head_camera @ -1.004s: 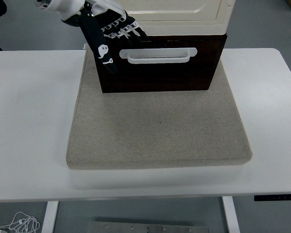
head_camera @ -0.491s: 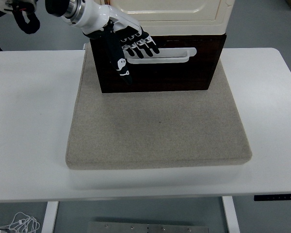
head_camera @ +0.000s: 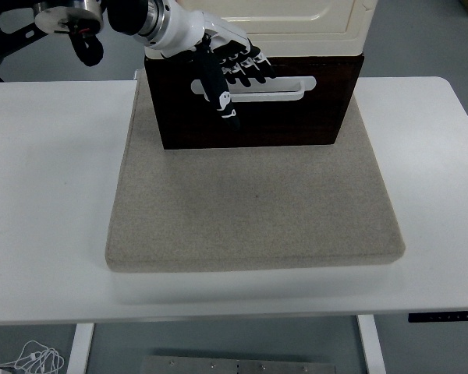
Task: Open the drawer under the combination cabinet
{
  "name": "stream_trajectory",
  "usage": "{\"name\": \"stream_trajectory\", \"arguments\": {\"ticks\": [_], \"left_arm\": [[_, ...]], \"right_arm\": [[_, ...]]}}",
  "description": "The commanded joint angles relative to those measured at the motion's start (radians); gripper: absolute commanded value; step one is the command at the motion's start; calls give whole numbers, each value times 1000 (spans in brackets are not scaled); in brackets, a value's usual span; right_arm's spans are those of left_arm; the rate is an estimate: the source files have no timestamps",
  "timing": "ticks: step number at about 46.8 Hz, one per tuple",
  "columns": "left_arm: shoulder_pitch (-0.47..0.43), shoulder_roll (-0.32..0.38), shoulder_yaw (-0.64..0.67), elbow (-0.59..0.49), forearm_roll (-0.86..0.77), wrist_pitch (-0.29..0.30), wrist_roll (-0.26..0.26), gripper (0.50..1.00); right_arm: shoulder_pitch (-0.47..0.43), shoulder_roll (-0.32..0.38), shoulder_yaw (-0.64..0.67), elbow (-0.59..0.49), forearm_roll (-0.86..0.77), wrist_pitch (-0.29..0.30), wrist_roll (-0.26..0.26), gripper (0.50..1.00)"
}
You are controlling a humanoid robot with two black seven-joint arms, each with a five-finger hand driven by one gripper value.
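The combination cabinet has a cream upper body and a dark brown drawer beneath it, standing at the back of a grey felt mat. The drawer front carries a white bar handle and looks closed. My left hand, black with white knuckle parts, reaches in from the upper left. Its fingers are spread and rest over the left end of the handle, the thumb hanging down in front of the drawer face. I cannot tell whether any finger is hooked behind the bar. The right arm is out of sight.
The mat lies on a white table, with bare tabletop to both sides and in front. The left forearm crosses the top left corner.
My left hand has slid rightward along the drawer front, from the drawer's left edge onto the left end of the handle. The drawer has not moved.
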Motion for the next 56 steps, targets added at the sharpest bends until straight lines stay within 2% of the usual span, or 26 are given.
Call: {"name": "stream_trajectory", "arguments": {"ticks": [1,7,36,45,56], "left_arm": [[0,-12,1,8,0,4,1,1000],[0,-19,1,20,6,28,15,1000],[20,-26,1,58,44,30,26,1000],[26,-68,1,69,47,30,35,1000],[35,-71,1,83,58,30,36,1000]], "right_arm": [[1,0,0,0,0,0,0,926],[-1,0,0,0,0,0,0,926],[1,0,0,0,0,0,0,926],[1,0,0,0,0,0,0,926],[1,0,0,0,0,0,0,926]]}}
